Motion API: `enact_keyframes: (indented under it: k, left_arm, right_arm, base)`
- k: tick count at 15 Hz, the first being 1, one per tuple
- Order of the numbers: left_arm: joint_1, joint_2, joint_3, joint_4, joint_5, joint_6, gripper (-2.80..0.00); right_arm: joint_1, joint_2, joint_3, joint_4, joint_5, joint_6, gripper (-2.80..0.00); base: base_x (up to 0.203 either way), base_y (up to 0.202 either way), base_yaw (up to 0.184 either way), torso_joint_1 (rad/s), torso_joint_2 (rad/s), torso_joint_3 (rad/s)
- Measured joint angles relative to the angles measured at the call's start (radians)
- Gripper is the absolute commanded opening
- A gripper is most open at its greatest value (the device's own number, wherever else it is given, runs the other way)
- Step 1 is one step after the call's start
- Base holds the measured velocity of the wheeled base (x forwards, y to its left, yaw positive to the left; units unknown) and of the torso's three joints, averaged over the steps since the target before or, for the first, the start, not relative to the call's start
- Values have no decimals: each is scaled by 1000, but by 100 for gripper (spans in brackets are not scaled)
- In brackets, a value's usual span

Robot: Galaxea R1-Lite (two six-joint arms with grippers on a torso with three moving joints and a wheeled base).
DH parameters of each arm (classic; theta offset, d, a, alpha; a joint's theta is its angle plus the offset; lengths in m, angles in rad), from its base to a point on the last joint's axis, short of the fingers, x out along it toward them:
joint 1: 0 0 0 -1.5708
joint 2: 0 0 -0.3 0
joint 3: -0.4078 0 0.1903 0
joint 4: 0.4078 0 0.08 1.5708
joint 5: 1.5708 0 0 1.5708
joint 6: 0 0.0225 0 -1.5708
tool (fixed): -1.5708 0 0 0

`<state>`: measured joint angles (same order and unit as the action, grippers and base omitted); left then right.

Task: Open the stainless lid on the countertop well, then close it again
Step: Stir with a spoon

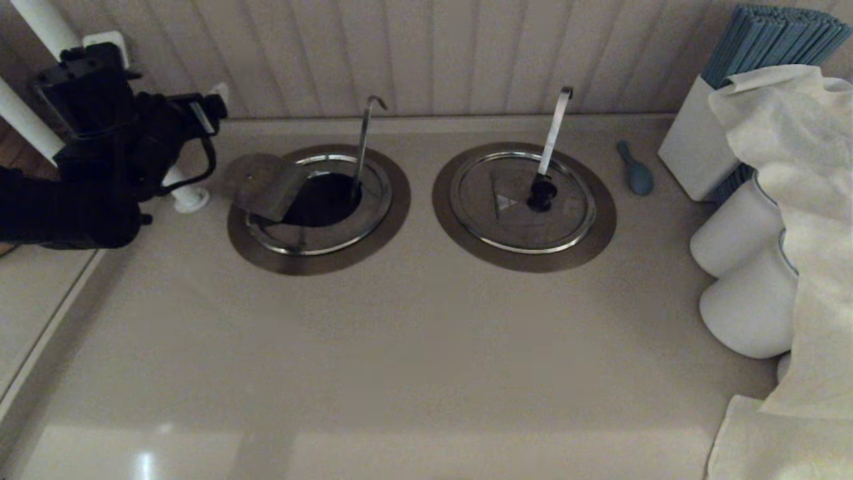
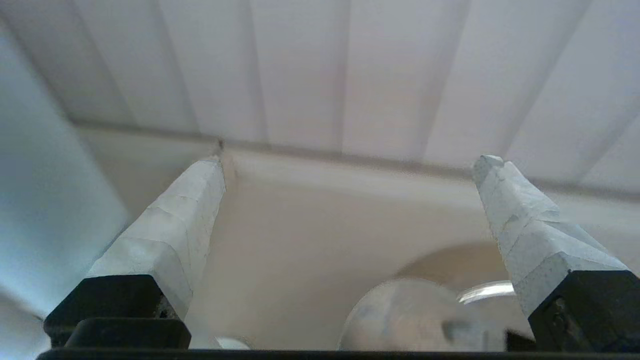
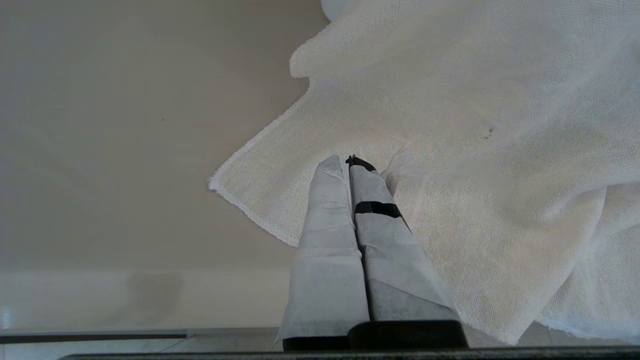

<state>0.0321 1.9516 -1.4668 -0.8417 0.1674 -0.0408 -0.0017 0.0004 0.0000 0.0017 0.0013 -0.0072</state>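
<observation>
The countertop well at the left has a brushed-steel flange, and its dark hole is exposed. The stainless lid is folded back toward the left, its flap raised and tilted over the flange's left side. The thin hooked rod rises out of the hole. My left gripper hovers open just left of the well, holding nothing. In the left wrist view its gripper faces the back wall, with the raised flap below and between the fingers. My right gripper is shut and empty over a white cloth.
A twin well to the right is covered by a lid with a black knob and a broad flat strip handle. A white pipe foot stands under my left arm. A blue spoon, white box and jars sit at right.
</observation>
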Motion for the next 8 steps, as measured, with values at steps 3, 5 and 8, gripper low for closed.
enact_keyframes:
  k: [3, 5, 8]
  left_arm:
    - [-15, -63, 21, 1, 0, -2, 0]
    - [-57, -93, 38, 4, -1, -4, 0]
    - [-178, -93, 55, 46, -2, -20, 0]
  right_arm:
    - [0, 0, 0, 0, 0, 0, -280]
    - [0, 0, 0, 0, 0, 0, -280]
    - [0, 0, 0, 0, 0, 0, -280]
  base:
    - [0, 0, 0, 0, 0, 0]
    - [0, 0, 0, 0, 0, 0]
    - [0, 0, 0, 0, 0, 0]
